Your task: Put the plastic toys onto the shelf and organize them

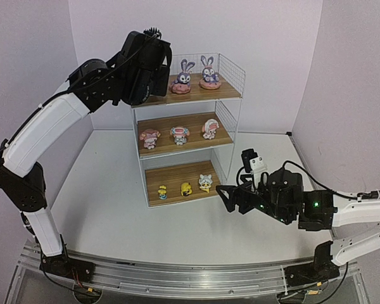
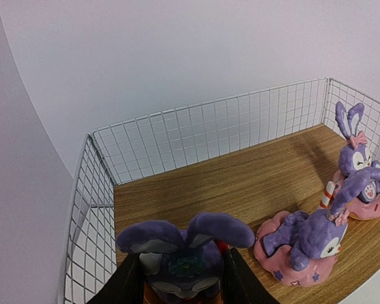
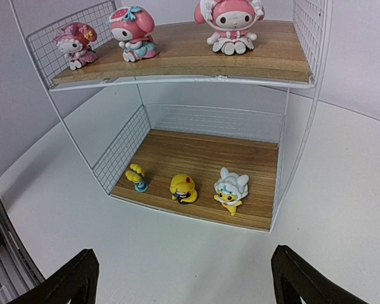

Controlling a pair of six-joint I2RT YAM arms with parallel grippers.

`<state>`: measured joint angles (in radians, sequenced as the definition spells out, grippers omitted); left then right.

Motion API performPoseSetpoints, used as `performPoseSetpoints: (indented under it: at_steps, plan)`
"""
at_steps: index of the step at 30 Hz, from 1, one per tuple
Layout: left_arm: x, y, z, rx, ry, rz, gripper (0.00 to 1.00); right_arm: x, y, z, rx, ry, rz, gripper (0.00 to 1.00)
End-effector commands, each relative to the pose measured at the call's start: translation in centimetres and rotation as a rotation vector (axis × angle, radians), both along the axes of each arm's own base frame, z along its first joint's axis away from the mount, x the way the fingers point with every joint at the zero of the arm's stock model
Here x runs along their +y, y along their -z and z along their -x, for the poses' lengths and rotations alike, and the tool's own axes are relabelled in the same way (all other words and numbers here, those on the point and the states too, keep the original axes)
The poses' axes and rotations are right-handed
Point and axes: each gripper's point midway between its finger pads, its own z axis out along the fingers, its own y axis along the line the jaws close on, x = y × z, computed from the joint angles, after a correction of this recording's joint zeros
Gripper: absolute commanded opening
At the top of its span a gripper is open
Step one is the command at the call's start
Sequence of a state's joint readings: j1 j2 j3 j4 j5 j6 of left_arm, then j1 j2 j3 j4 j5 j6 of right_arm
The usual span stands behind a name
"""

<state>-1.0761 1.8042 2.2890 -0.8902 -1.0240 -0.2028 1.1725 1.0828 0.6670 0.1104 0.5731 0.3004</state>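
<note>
Left wrist view showed the left gripper (image 2: 180,285) clamped on a purple bunny (image 2: 187,244), its dark fingers (image 2: 130,285) against the toy's sides and the long ears sticking out ahead of them. The bunny was over the left end of the top board (image 2: 240,177) of the shelf (image 1: 237,73), though whether its base touched the wood could not be told. A second bunny (image 2: 307,244) sat on its pink base just to the right, and a third bunny (image 2: 358,174) sat beyond that, close to the right-hand mesh. From the top external view, the middle board (image 1: 193,123) carried three pink-and-white figurines (image 1: 179,134) in a row. The bottom board (image 1: 177,172) carried three small yellowish figurines (image 1: 186,189) lined up along its front edge. The right gripper (image 1: 226,197) hung well above the white table (image 1: 101,209), in front of the shelf's lower right corner. Its jaws were spread wide and held nothing.
</note>
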Motion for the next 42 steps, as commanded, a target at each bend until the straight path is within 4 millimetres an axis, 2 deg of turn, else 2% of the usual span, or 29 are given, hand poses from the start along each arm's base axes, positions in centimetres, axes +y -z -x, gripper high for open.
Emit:
performPoseSetpoints:
  at_steps: [1, 4, 7, 16, 20, 33, 42]
  plan:
    - [1.9, -1.0, -0.2, -0.015, -0.054, 0.022, 0.05, 0.5, -1.3, -0.4, -0.019, 0.012, -0.019, 0.92]
    - [1.9, -0.9, -0.2, -0.007, -0.047, 0.027, 0.10, 0.8, -1.2, -0.4, -0.017, 0.007, -0.015, 0.92]
    - [1.5, -0.9, -0.2, -0.002, -0.027, 0.034, 0.22, 0.9, -1.2, -0.4, -0.019, 0.004, -0.012, 0.92]
    - [1.2, -1.0, -0.2, -0.005, -0.019, 0.048, 0.38, 0.9, -1.2, -0.5, -0.017, 0.009, -0.011, 0.92]
    - [1.5, -1.2, -0.1, -0.009, -0.021, 0.062, 0.47, 1.0, -1.2, -0.5, -0.018, 0.007, -0.011, 0.92]
    - [1.8, -1.9, 0.2, -0.014, -0.010, 0.101, 0.62, 1.0, -1.3, -0.5, -0.020, 0.002, -0.012, 0.93]
    - [2.1, -3.4, 1.7, -0.008, 0.084, 0.201, 0.77, 1.0, -1.4, -0.5, -0.022, 0.003, -0.011, 0.93]
